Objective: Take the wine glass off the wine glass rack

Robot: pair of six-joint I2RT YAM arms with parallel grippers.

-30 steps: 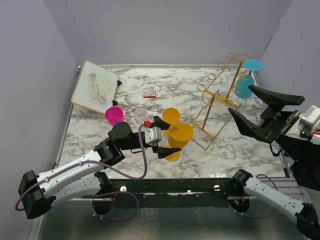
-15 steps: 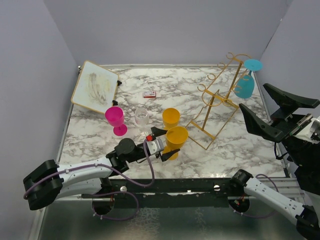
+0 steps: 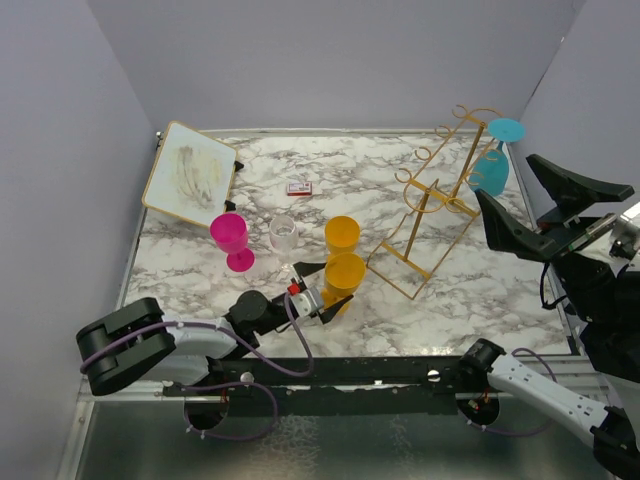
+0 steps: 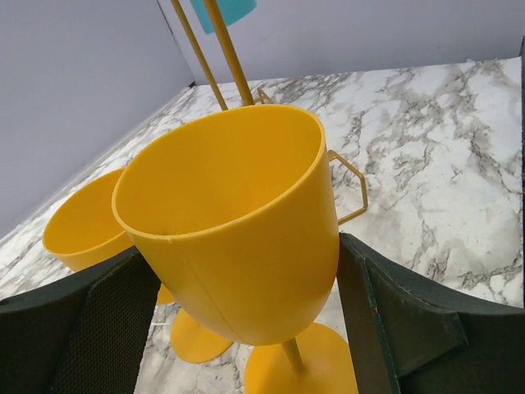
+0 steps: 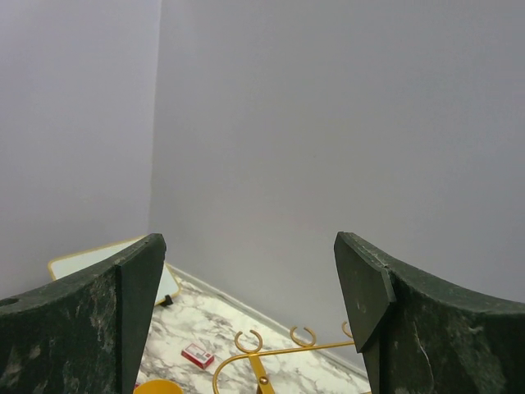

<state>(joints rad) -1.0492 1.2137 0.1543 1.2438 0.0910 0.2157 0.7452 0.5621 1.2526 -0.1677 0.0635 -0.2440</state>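
The left pincer (image 3: 328, 285) lowers a yellow wine glass (image 4: 238, 222) towards the worktop (image 3: 480, 290), while the right pincer (image 5: 246, 246) gapes wide and empty, ready for the blue wine glass (image 3: 490, 172) hanging on the wine glass rack (image 3: 432, 196).

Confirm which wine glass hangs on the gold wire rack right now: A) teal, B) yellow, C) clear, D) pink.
A: the teal plastic wine glass hangs upside down, base uppermost, from a top hook of the gold wire rack.
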